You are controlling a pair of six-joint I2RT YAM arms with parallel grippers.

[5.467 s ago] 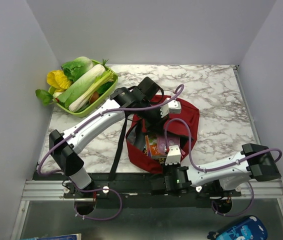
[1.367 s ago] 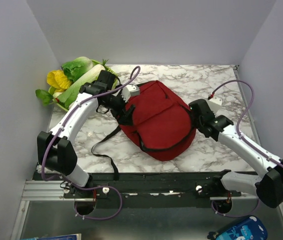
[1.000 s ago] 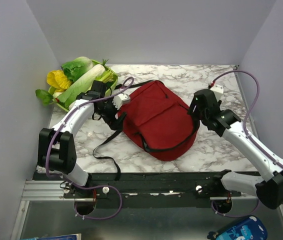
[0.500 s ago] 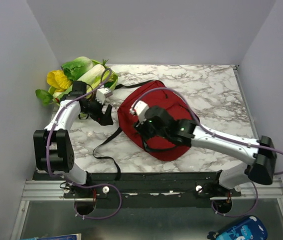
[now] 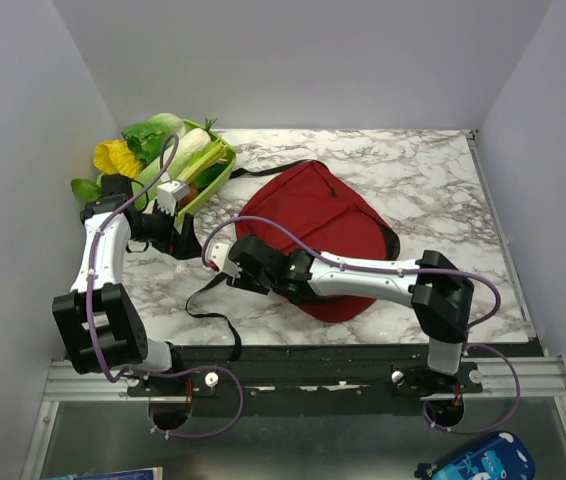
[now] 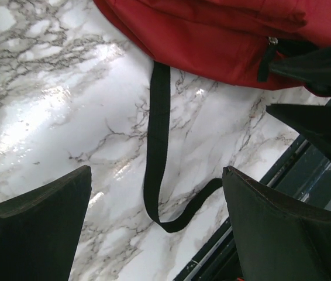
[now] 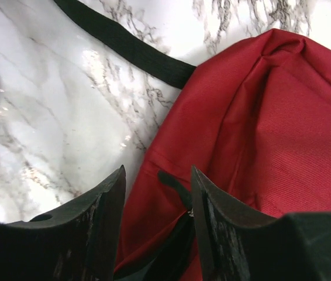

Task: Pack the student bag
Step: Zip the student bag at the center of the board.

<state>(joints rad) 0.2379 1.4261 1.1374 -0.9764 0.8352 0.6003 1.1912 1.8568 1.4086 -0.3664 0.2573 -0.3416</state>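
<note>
Left hand (image 6: 157, 172) agape, right hand (image 7: 157, 171) ajar

Lime-green plastic basket (image 5: 225, 160), filled with leafy green and yellow vegetables (image 5: 158, 135) | set at far-left corner of white grey-veined marble tabletop (image 5: 433, 180)

Boxed in by plain pale-grey walls (image 5: 293, 60) at back, left and right. Laid with a glossy white surface (image 5: 433, 180) veined in grey, softly lit, patched with bright glare. Edged in front by a metal rail (image 5: 523, 378); below that, dull grey floor (image 5: 313, 450).
</note>
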